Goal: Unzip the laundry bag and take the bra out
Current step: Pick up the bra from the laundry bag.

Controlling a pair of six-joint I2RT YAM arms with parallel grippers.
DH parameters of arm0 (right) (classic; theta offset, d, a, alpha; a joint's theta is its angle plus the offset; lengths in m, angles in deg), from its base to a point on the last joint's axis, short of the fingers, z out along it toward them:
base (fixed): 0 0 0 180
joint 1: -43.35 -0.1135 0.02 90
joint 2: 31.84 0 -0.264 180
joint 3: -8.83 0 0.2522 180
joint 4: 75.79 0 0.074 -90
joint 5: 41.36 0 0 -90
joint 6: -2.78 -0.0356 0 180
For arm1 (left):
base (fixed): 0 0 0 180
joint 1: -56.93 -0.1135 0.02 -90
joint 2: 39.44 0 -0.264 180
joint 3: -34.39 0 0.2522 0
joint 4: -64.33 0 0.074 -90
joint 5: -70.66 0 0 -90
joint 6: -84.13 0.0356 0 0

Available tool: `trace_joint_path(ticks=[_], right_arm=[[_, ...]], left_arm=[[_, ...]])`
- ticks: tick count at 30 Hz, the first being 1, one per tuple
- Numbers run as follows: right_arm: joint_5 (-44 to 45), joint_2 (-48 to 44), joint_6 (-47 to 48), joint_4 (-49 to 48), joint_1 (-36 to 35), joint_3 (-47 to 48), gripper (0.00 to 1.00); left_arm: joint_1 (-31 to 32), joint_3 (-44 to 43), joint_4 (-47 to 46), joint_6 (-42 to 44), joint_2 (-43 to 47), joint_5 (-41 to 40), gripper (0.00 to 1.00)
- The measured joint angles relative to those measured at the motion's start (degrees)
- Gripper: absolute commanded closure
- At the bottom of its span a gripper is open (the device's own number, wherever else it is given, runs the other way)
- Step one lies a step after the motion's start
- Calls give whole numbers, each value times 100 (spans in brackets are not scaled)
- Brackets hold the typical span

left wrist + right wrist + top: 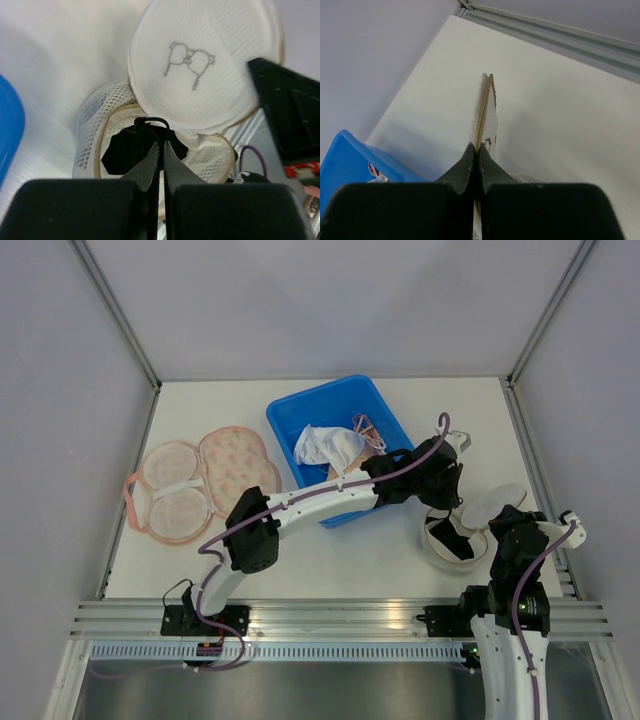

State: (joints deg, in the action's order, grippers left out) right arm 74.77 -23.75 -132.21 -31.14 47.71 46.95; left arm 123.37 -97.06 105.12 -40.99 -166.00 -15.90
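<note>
Closest in, my left gripper is pinched shut on the bra. On the table's right side the bag lies mouth-up; its round lid stands on edge, clamped in my right gripper; the black bra sits bunched inside, strap loop poking up.

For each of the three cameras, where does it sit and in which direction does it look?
Top: above and behind the robot, looking down on the table, blue bin, left arm and right arm.
Left wrist: looks along the shut left hand into the white mesh bag, pinching the black bra.
Right wrist: looks along the right hand, shut on the bag's lid, over the table.
Shared: both wrist views show that lid, face-on and edge-on.
</note>
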Motion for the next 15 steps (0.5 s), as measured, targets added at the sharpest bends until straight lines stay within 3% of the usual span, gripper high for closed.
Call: trace_joint_path(ticks=[9,11,15], right_arm=[[-225,197,223,-120,0,264,100],[-284,192,308,-188,0,350,100],[-367,186,413,-221,0,439,100]], left_arm=[[-17,42,-68,42,433,413,98],[-17,140,-50,94,411,601,92],[9,162,-55,238,166,844,68]])
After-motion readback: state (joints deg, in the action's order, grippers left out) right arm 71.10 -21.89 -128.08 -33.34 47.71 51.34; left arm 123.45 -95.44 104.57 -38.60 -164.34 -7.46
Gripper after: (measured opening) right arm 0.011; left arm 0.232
